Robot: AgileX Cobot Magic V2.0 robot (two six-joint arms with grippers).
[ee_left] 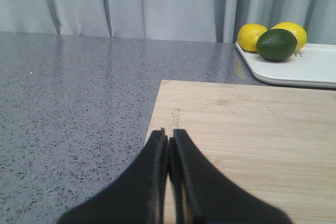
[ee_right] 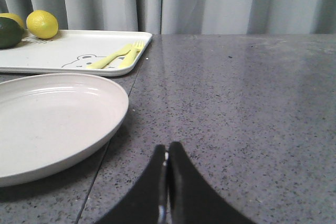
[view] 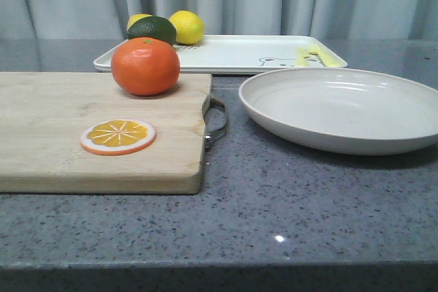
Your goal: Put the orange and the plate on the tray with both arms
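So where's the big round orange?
In the front view the orange sits on the left, at the wooden cutting board's far edge, beyond the orange slice, before the tray.

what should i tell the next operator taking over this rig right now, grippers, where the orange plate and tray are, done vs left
Left gripper: shut, empty, low over the near edge of the cutting board.
Right gripper: shut, empty, over bare counter beside the plate.
Orange: on the cutting board's far side, behind the orange slice.
Plate: empty, on the counter in front of the tray.
Tray: at the back, already holding two lemons, a dark green fruit and yellow cutlery.
Done: nothing yet.
Left: open both grippers, pick up the orange and plate, set both on the tray.
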